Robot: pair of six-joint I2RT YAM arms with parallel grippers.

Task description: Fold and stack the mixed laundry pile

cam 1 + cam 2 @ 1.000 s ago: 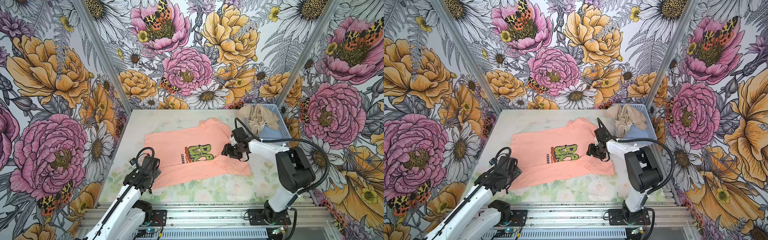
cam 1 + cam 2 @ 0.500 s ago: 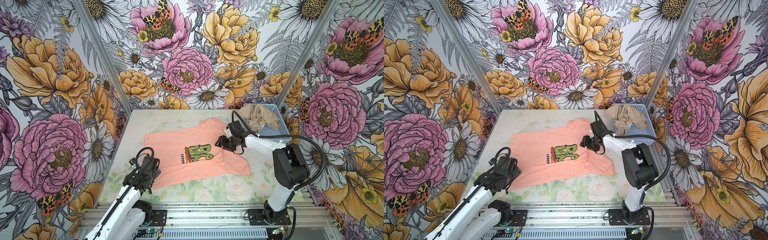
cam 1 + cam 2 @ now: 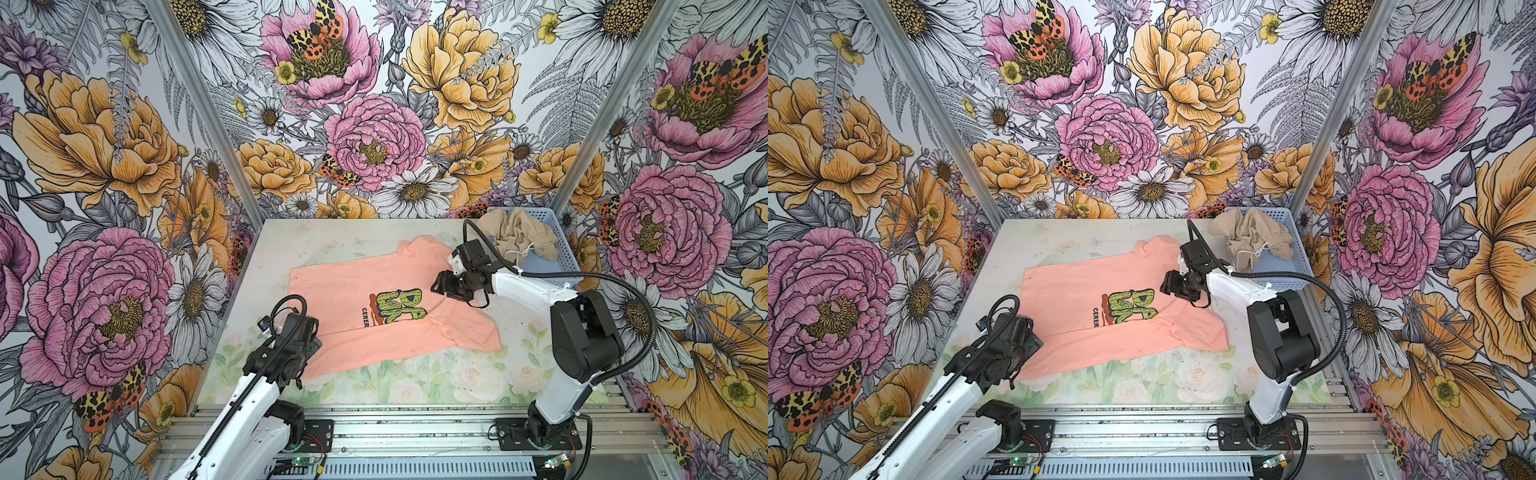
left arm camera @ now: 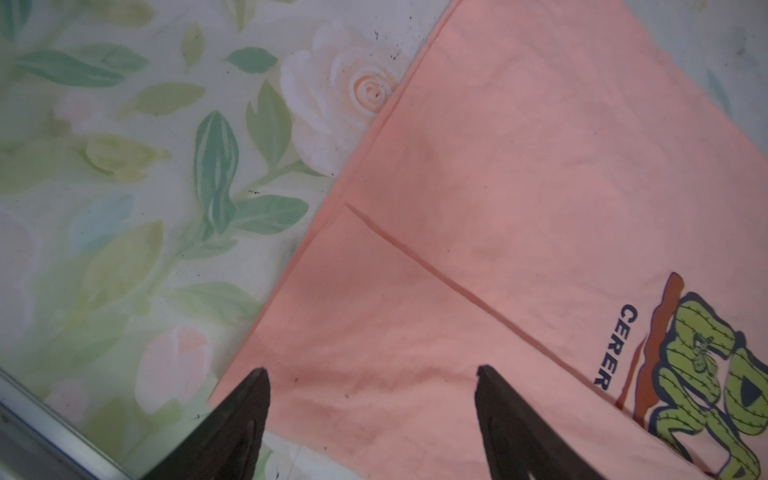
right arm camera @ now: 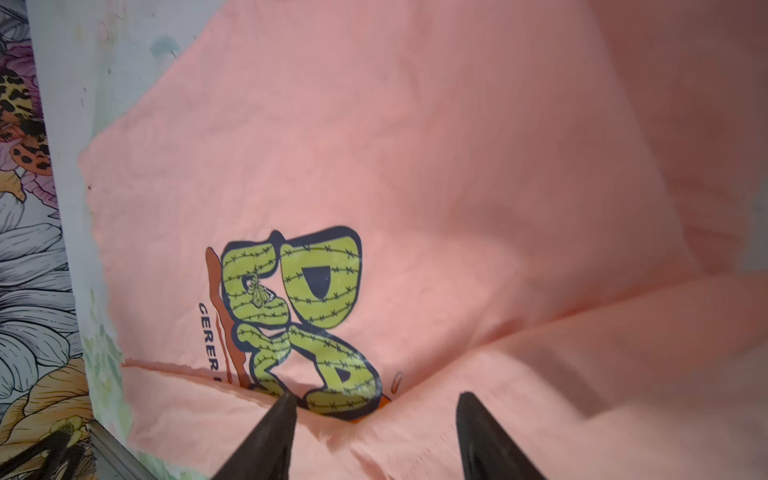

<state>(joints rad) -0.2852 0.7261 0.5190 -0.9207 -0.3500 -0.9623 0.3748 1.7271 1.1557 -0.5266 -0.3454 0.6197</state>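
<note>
A salmon-peach T-shirt (image 3: 353, 286) (image 3: 1084, 286) lies spread out on the middle of the tabletop (image 3: 332, 237) (image 3: 1067, 237), its green and orange graphic (image 3: 397, 306) (image 3: 1128, 307) facing up. A fold line runs across the cloth along one edge of the graphic, and in the right wrist view a flap of shirt (image 5: 415, 145) covers the end of the print (image 5: 291, 316). The beige garment (image 3: 515, 235) (image 3: 1250, 239) sits crumpled in the light blue basket (image 3: 548, 270) (image 3: 1281, 280) at the far right corner, its white drawstring (image 3: 521, 252) (image 3: 1256, 251) showing and a bit of cloth hanging over the basket's rim. The left arm (image 3: 257, 395) (image 3: 951, 390) reaches to the shirt's near left corner. Its jaws stand wide apart with nothing between them, the dark fingertips (image 4: 249, 399) poised over the hem where the shirt (image 4: 519, 187) meets the tabletop (image 4: 124, 166). The right arm (image 3: 523, 291) (image 3: 1237, 286) stretches over the shirt just to the right of the graphic, and its jaws are also spread and hold nothing. Its fingertips (image 5: 282, 415) hover over the fold, clear of the cloth.
</note>
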